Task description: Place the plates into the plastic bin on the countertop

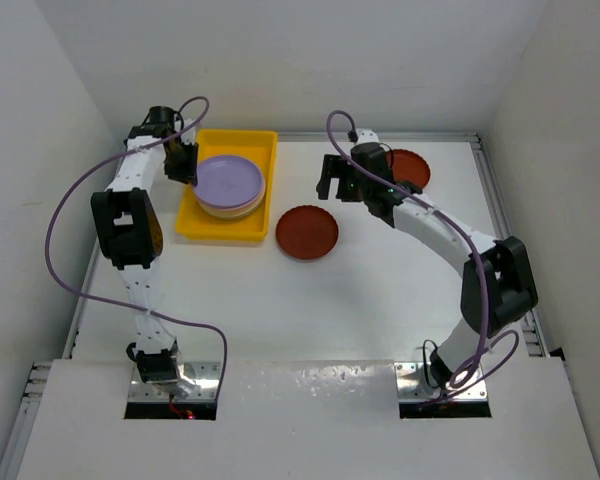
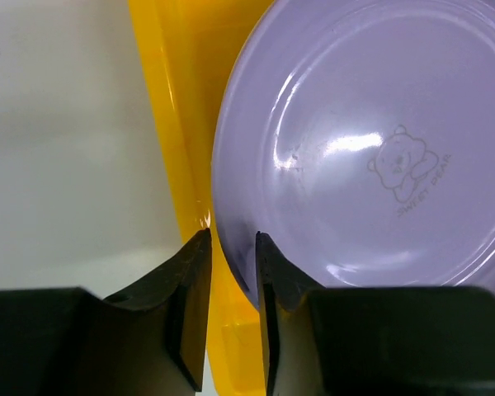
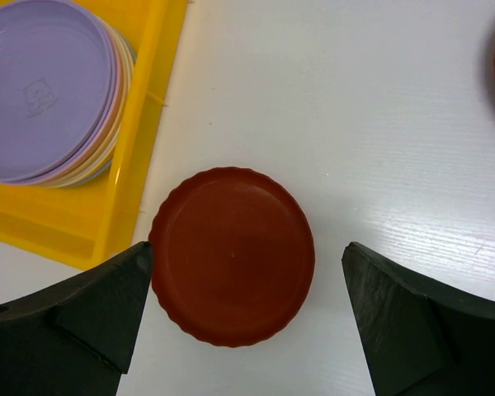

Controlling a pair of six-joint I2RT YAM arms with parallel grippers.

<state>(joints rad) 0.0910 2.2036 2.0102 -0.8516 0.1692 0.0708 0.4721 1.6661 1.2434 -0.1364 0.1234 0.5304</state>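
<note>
Plates from overhead: the lilac plate (image 1: 228, 180) tops a stack (image 1: 232, 210) in the bin (image 1: 208, 228) at the left of the bench (image 1: 380, 300), with my left fingers (image 1: 191, 165) at its left rim. One red plate (image 1: 307, 232) lies just right of the bin, and the far plate (image 1: 415, 168) sits partly behind my right arm. My right fingers (image 1: 327, 185) hang between them.

Left wrist: the left fingers (image 2: 190, 280) stand slightly apart with the lilac rim between them, above the bin wall. I cannot tell whether they pinch it or merely flank it. I'd spread them wider, then lift straight up before pulling back, so the stack isn't dragged.

Right wrist: the right fingers (image 3: 91, 305) gape wide and empty above the red plate (image 3: 231, 256), which lies flat beside the bin's corner. I'd shift sideways to straddle its fluted rim on the side away from the bin, then descend.
</note>
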